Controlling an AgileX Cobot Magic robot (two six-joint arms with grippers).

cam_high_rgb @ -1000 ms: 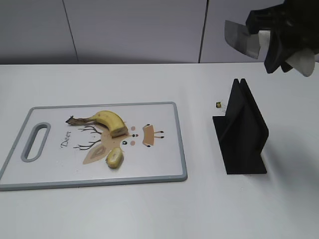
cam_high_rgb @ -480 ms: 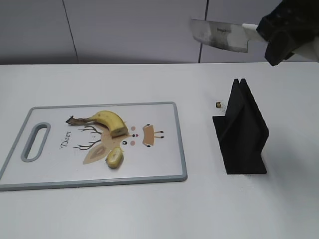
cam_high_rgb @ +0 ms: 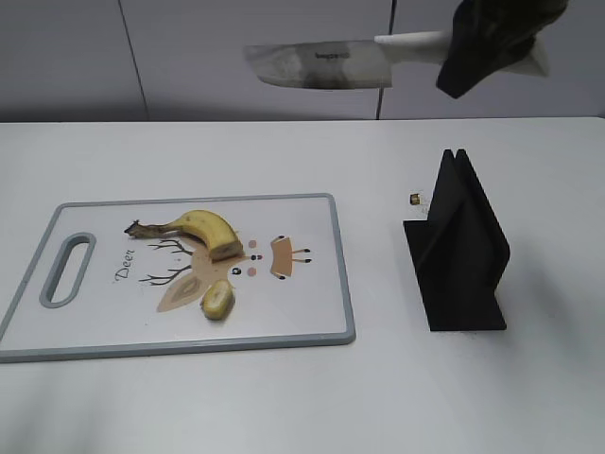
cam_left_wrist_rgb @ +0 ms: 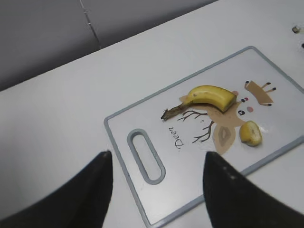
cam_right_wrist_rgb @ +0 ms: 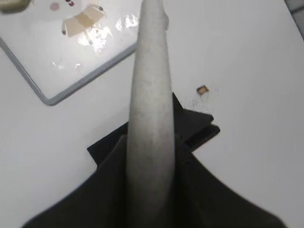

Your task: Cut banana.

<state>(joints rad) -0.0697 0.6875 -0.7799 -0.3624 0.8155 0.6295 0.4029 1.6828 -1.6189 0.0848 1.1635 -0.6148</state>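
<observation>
Two pieces of fruit lie on the board (cam_high_rgb: 312, 284): the banana (cam_high_rgb: 203, 230), with its dark stem pointing to the board's handle slot and its cut end toward the deer drawing, and a small loose chunk (cam_high_rgb: 217, 299) just beside it, nearer to the front edge. They are close but do not touch. The board is white with a grey rim and lies flat on the white table (cam_high_rgb: 473, 397), on the left side.

High above the table, the right gripper (cam_high_rgb: 492, 43) is clenched on the white handle of a knife (cam_high_rgb: 326, 64). The blade is held about level, with its tip pointing left, well above the board and to the right of the banana. In the right wrist view the pale handle runs up between the dark fingers (cam_right_wrist_rgb: 111, 190), with the black stand (cam_right_wrist_rgb: 194, 128) below it.

On the right of the table the black stand is upright, well apart from the board. A tiny brown bit (cam_high_rgb: 414, 199) lies near its far left corner.

At the bottom of the left wrist view, the left gripper (cam_left_wrist_rgb: 156, 190) has its two dark fingers spread wide and holds nothing; it hangs above the table near the handle end of the board.
</observation>
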